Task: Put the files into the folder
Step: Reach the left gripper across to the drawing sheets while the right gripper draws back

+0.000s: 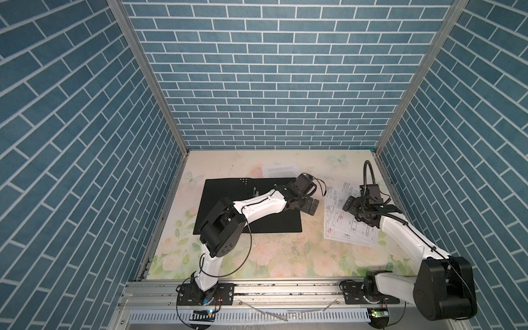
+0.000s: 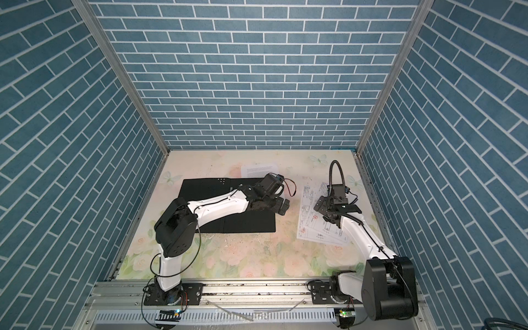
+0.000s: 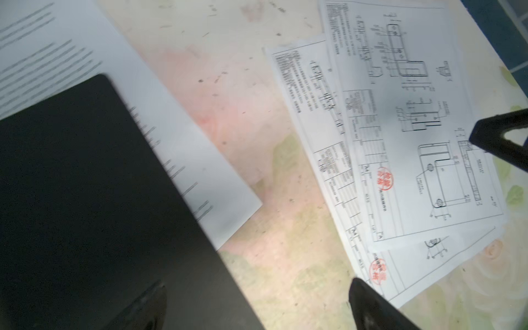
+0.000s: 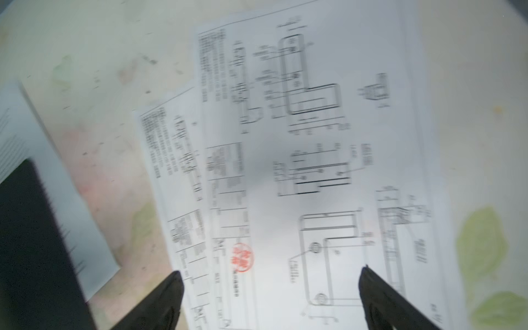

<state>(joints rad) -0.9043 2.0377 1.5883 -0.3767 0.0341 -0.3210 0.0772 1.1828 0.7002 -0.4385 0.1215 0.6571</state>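
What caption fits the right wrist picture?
Open right hand over two overlapping drawings, near the folder and text sheet.

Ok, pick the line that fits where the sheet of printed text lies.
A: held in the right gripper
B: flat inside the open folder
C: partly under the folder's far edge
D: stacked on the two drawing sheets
C: the text sheet pokes out from beneath the far edge of the open black folder, which cuts off its printed lines in the left wrist view. The drawing sheets overlap on the table.
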